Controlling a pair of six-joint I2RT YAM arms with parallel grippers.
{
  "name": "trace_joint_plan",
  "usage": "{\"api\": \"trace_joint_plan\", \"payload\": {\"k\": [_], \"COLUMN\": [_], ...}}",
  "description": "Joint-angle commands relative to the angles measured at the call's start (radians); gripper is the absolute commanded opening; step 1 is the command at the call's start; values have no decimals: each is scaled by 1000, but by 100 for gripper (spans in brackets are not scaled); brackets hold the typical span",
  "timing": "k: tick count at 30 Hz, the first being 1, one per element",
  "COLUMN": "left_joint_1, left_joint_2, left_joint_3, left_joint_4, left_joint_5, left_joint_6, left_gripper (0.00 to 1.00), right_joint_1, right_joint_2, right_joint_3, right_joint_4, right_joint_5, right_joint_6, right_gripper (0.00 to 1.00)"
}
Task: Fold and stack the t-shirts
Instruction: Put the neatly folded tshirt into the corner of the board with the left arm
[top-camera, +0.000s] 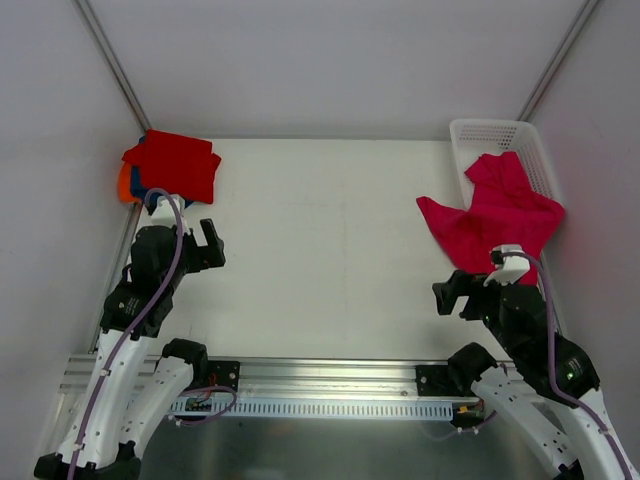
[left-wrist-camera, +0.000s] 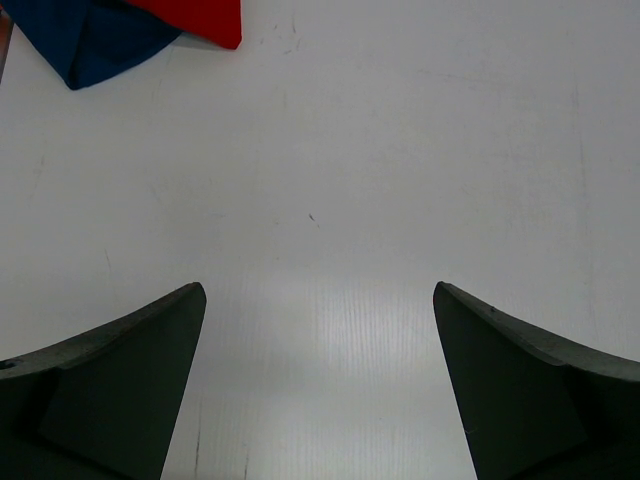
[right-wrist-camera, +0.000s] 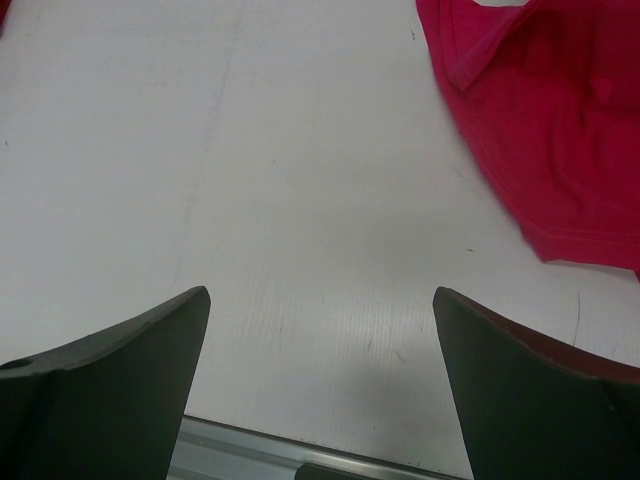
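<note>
So there's a pile in the far left corner of the table (top-camera: 330, 240): red shirt (top-camera: 175, 163) on top, folded, with the navy shirt (left-wrist-camera: 90, 35) poking out under it and a bit of the orange shirt (top-camera: 124, 186) at the pile's left edge. The left claw (left-wrist-camera: 319, 288) sits just on the near side of that pile, spread wide with nothing in it. From its wrist cam you only see bare table between the fingers. A corner of navy and a sliver of red sit up in the top left, ahead of the claw and off to its left, not touching it.

Over on the right, the pink shirt (top-camera: 495, 215) is a crumpled, unfolded mess. Its far part is at the white basket (top-camera: 480, 130) in the far right corner and the rest spills out onto the table toward the middle. The right claw (right-wrist-camera: 320, 290) is at the near edge of that shirt, also spread wide and gripping nothing. In its wrist cam the pink cloth fills the top right, ahead and to the right of the fingers. The hem is clear of the right finger, not touching it. Between the fingers it's just table.
</note>
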Motion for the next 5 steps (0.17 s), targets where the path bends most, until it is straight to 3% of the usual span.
{"api": "trace_joint_plan", "payload": {"k": [1, 5], "left_joint_1": [-9, -9], "left_joint_2": [-4, 7], "left_joint_3": [19, 32], "left_joint_4": [4, -6], "left_joint_5": [-3, 8], "left_joint_6": [-11, -16], "left_gripper": [99, 99], "right_joint_1": [3, 3], "right_joint_2": [15, -4], "right_joint_3": [-1, -2], "right_joint_4": [26, 34], "right_joint_5": [-18, -35], "right_joint_6": [-23, -29], "right_gripper": [99, 99]}}
